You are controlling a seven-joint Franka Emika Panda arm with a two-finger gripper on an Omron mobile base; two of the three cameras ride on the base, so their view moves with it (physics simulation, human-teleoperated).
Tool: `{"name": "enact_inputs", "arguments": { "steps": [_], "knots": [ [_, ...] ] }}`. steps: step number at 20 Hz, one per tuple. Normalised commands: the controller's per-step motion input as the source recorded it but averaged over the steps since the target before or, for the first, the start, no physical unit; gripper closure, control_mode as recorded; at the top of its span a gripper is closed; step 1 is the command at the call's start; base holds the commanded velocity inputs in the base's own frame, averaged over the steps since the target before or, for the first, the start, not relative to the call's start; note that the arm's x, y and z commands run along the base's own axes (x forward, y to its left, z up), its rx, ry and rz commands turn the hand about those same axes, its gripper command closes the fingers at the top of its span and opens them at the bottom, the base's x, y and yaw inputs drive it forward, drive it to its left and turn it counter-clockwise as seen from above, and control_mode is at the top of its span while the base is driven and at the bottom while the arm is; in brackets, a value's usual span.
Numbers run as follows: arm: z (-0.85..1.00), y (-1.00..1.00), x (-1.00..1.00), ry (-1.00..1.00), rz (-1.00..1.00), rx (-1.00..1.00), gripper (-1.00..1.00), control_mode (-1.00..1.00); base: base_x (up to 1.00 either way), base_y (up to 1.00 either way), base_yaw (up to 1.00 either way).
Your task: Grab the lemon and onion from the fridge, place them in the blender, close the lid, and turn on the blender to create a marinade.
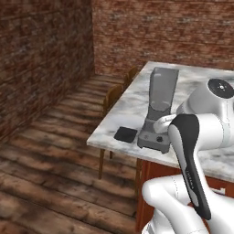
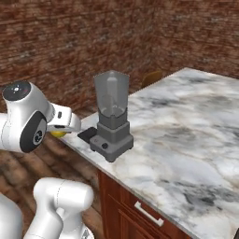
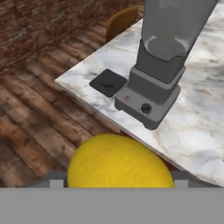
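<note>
My gripper (image 3: 120,180) is shut on the lemon (image 3: 119,161), a yellow round fruit that takes up the lower middle of the hand view. From the right base view the lemon (image 2: 58,133) peeks out under the hand (image 2: 63,122), off the counter's corner and left of the blender. The blender (image 1: 157,109) stands near the corner of the marble counter (image 2: 186,140), its grey jar (image 3: 175,26) open on top above the dark base (image 3: 148,94). The black square lid (image 3: 108,82) lies flat on the counter just left of the base. The onion and the fridge are out of view.
Wooden chairs (image 1: 112,98) are tucked along the counter's left edge. Brick walls stand behind and to the left, over a plank floor (image 1: 50,151). Red-brown cabinets with a drawer handle (image 2: 149,214) sit under the counter.
</note>
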Motion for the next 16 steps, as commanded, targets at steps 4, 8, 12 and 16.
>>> {"name": "enact_inputs", "arguments": {
  "steps": [4,8,12,16],
  "knots": [
    [0.00,0.00,0.00,0.00,0.00,0.00,1.00,1.00,0.35,0.20,-0.30],
    [0.00,0.00,0.00,0.00,0.00,0.00,1.00,1.00,0.33,0.30,-0.32],
    [0.00,0.00,0.00,0.00,0.00,0.00,1.00,1.00,0.38,0.36,-0.33],
    [0.00,0.00,0.00,0.00,0.00,0.00,1.00,1.00,0.44,0.34,-0.34]
  ]
}}
